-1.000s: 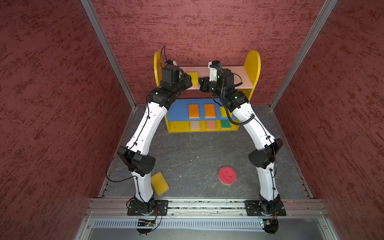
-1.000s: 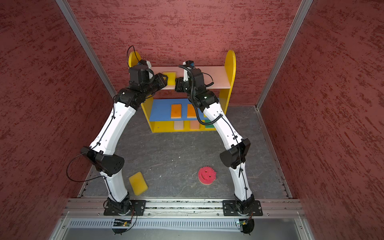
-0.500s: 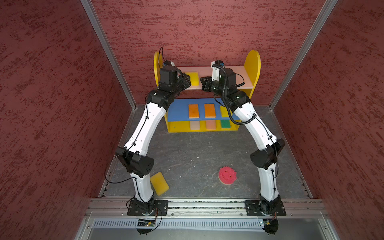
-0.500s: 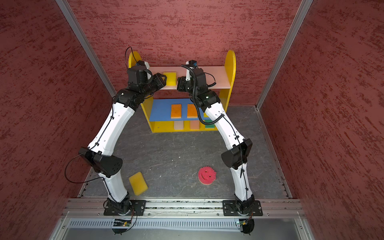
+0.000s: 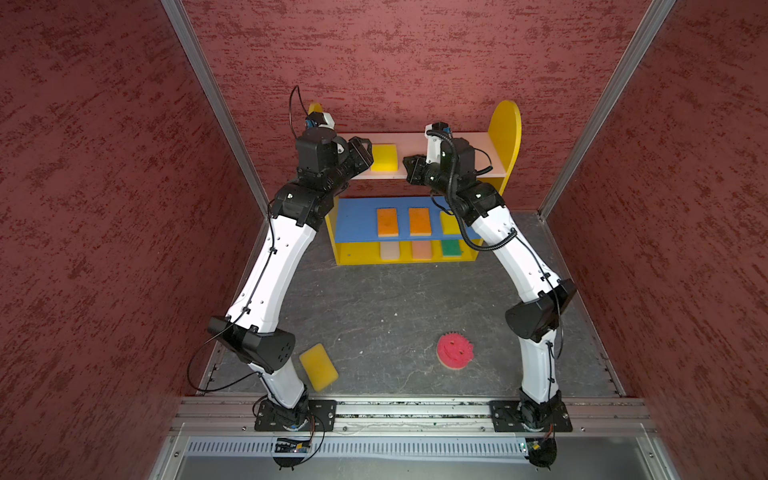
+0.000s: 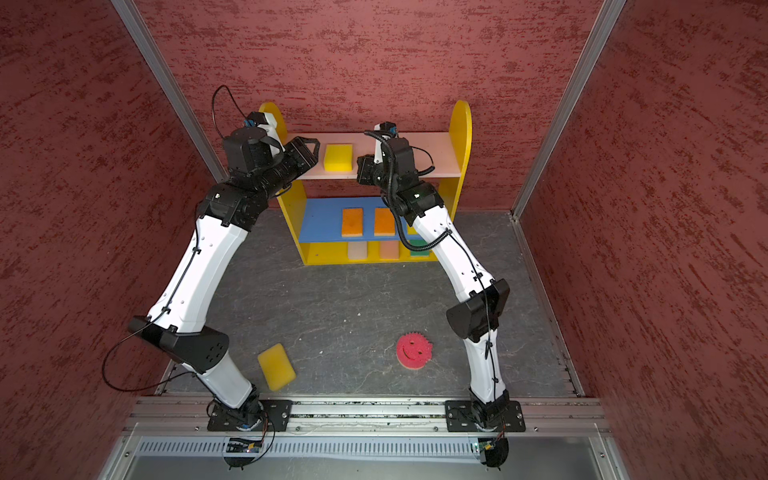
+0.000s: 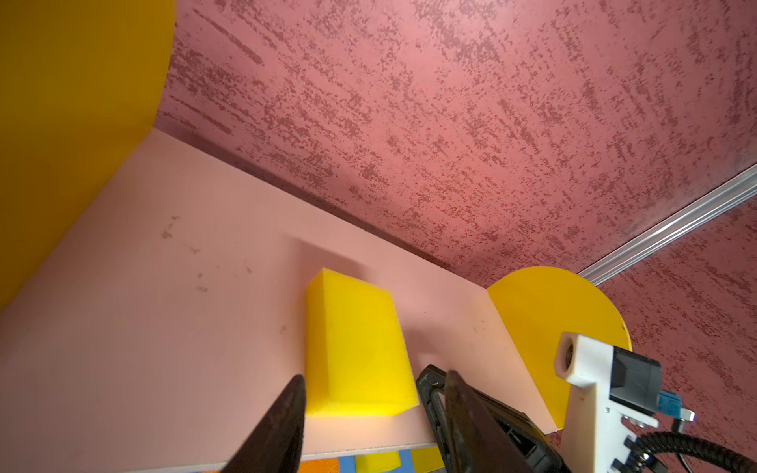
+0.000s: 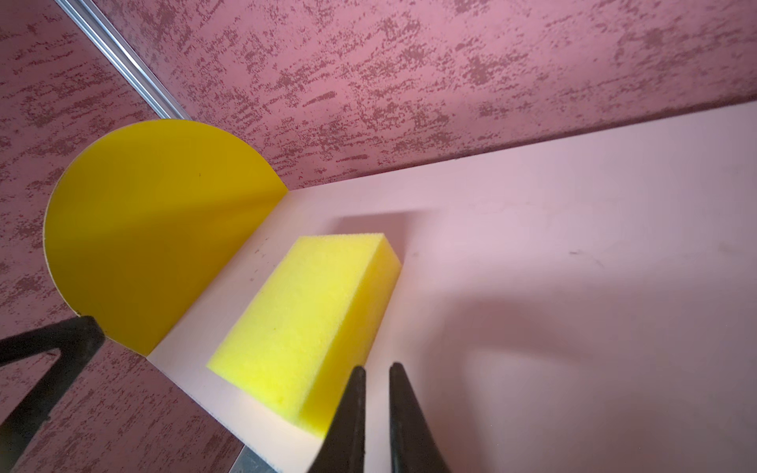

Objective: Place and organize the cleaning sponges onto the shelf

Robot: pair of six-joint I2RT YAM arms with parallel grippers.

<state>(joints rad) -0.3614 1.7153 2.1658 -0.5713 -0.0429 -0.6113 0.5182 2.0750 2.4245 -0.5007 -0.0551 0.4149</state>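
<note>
Nearest me, 2 sponges lie loose on the counter (image 5: 374,299). The loose yellow sponge (image 5: 318,366) is by the near-left corner, just beside the left arm's base, and the pink smiley sponge (image 5: 455,351) is toward the near edge, right of middle.

Both look like foam, so I judge them light, soft and springy. I'd take the yellow one across its short width. I'd take the round one across its middle, squeezing gently so it doesn't pop free.

At the far edge stands the shelf (image 5: 505,124). Its bottom board carries the cream sponge (image 5: 390,250), peach sponge (image 5: 422,250) and green sponge (image 5: 451,248) in a row. The blue middle board carries 2 orange sponges (image 5: 387,222) and a middle yellow sponge (image 5: 449,222), partly hidden behind the right arm.

On the pink top board (image 5: 411,143) the top yellow sponge (image 5: 383,157) lies flat, toward the left end. My left claw (image 5: 368,151) hovers just left of it, spread, pinching nothing. My right claw (image 5: 409,166) sits just right of it, fingers barely parted, also empty.
</note>
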